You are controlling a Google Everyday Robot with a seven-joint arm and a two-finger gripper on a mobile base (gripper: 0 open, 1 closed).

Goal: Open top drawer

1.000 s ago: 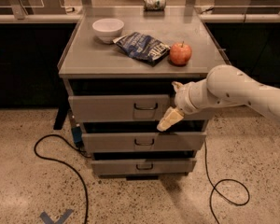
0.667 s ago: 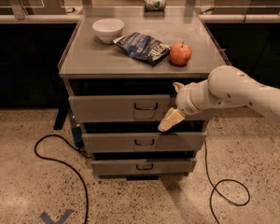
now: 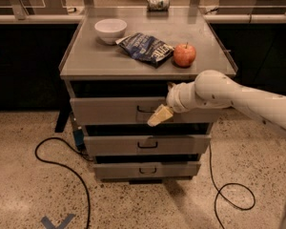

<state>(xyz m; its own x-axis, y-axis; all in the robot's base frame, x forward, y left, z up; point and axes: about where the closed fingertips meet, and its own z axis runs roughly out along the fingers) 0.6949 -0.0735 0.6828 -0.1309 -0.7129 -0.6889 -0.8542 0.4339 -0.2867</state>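
Three grey drawers are stacked here, and the top drawer (image 3: 109,111) is the one being worked. A small shift is noted: the gripper (image 3: 160,116) has been brought leftward since a second ago and is now placed just right of the handle (image 3: 147,109) and slightly below it, with its pale tip in front of the drawer panel. The gripper is open. The handle is not seen to be hooked, so the approach is judged nearly done and the pull is yet to come. The top drawer is found directly under the surface (image 3: 100,61). It is a wide, shallow panel with the dark wire handle at its centre. A dark gap is shown above it, and the front is judged barely out, if at all. Above and right of the handle, an apple (image 3: 184,55) is left on the surface.
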